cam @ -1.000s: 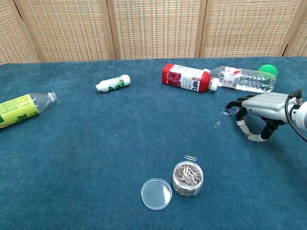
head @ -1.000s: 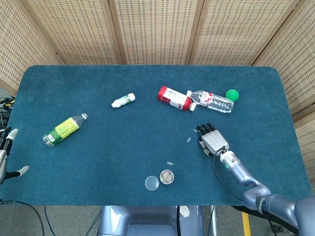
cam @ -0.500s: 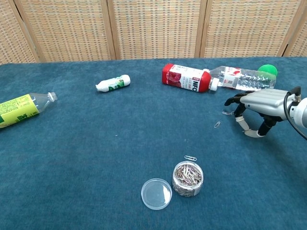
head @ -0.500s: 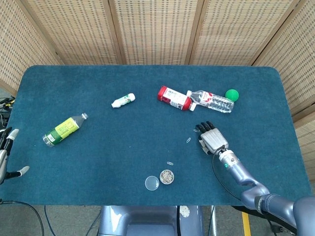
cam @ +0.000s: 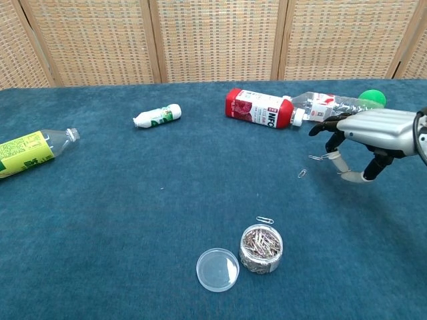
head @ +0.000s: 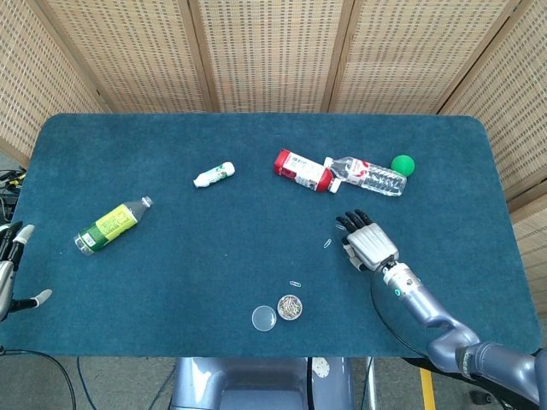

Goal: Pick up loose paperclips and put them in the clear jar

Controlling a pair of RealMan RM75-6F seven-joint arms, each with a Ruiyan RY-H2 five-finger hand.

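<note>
My right hand (cam: 363,137) in brushed grey metal with black fingertips, matt teal cloth over the table (head: 214,256), clear glossy plastic jar (cam: 261,249) of shiny wire paperclips, woven cane screens (head: 273,51) in front of me

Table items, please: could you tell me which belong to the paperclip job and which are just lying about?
Job:
clear jar, already holding clips
jar lid, off, beside the jar
loose paperclips
right hand, thumb and finger pinched together above the table

Lying about:
red bottle
clear bottle
green ball
white bottle
yellow-label bottle
</note>
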